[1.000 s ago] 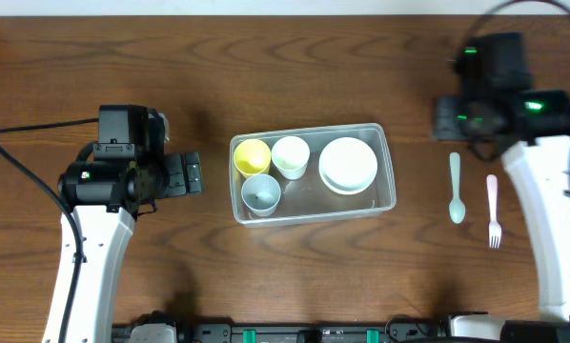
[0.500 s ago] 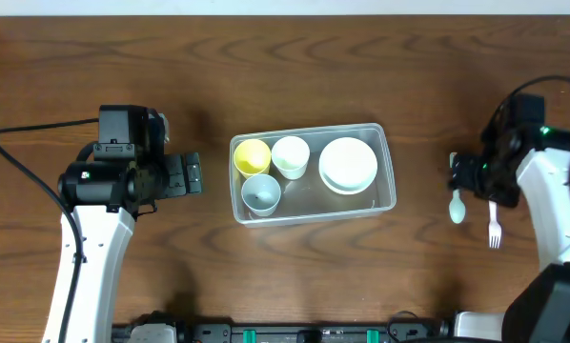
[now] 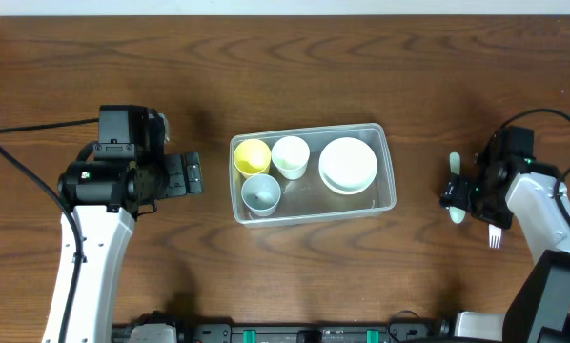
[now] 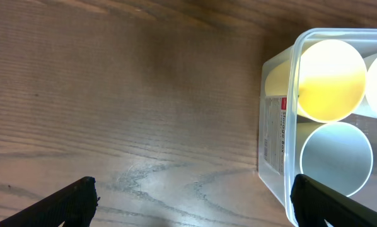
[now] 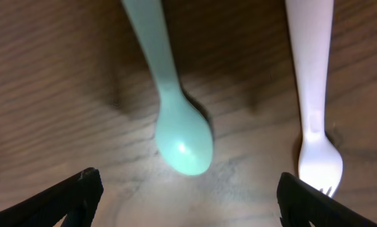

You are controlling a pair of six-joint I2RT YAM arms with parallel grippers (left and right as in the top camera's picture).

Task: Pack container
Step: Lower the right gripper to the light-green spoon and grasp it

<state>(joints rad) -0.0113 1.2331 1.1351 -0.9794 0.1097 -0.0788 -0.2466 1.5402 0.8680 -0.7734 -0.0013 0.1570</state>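
Observation:
The clear container (image 3: pixel 391 187) sits mid-table and holds a yellow cup (image 3: pixel 253 155), a white cup (image 3: pixel 290 155), a pale blue cup (image 3: pixel 261 192) and a white bowl (image 3: pixel 348 164). My left gripper (image 3: pixel 192 174) is open and empty, just left of the container; the left wrist view shows the container's wall (image 4: pixel 273 145), the yellow cup (image 4: pixel 330 79) and the blue cup (image 4: pixel 336 157) between and beyond my fingers (image 4: pixel 195 202). My right gripper (image 3: pixel 457 195) is open, low over a mint spoon (image 5: pixel 176 139) with a pale pink fork (image 5: pixel 318 145) beside it.
The spoon (image 3: pixel 454 170) and fork (image 3: pixel 495 235) lie on the brown wooden table right of the container. The left arm's black cable (image 3: pixel 18 162) runs along the left side. The table's far edge is at the top.
My right arm has swung from the far right back corner toward me and come down over the spoon and fork. The left arm and the container have not moved.

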